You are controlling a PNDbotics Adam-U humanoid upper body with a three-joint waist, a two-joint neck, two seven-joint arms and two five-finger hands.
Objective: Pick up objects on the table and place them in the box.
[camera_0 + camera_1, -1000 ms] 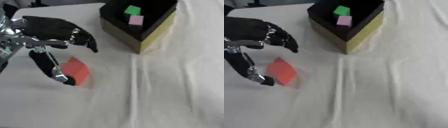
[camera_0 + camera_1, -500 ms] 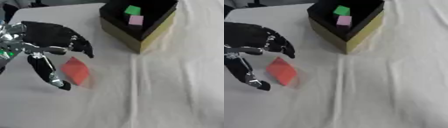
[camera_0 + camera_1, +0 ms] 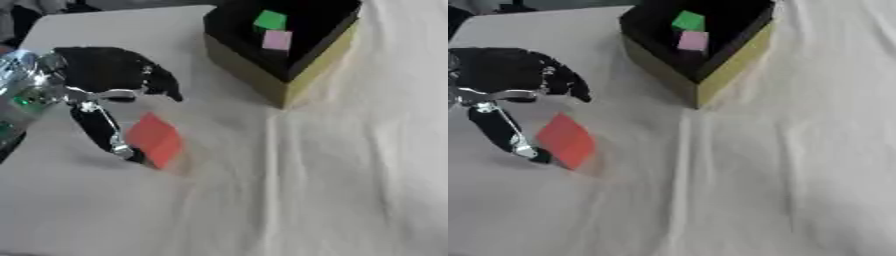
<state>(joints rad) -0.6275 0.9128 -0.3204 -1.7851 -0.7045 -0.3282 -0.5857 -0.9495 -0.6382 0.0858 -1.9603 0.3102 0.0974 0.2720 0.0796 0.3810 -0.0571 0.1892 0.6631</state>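
Observation:
A red block (image 3: 155, 139) stands tilted on one edge on the white cloth, left of centre. My left hand (image 3: 101, 75) hovers over its left side, open. The curled black fingers (image 3: 162, 85) hang above and behind the block without touching it. The thumb (image 3: 101, 127) reaches down, and its tip lies against the block's lower left corner. At the top stands a black box with yellow outer walls (image 3: 262, 82), holding a green cube (image 3: 269, 21) and a pink cube (image 3: 277, 40). My right hand shows in no view.
The white cloth (image 3: 332, 175) has a long crease running down from the box's near corner. The table's far left edge (image 3: 35, 30) shows beyond the hand.
My left hand has drawn slightly to the left, its fingertips pulling back from over the block. The thumb stays by the block's lower corner. The red block has not moved.

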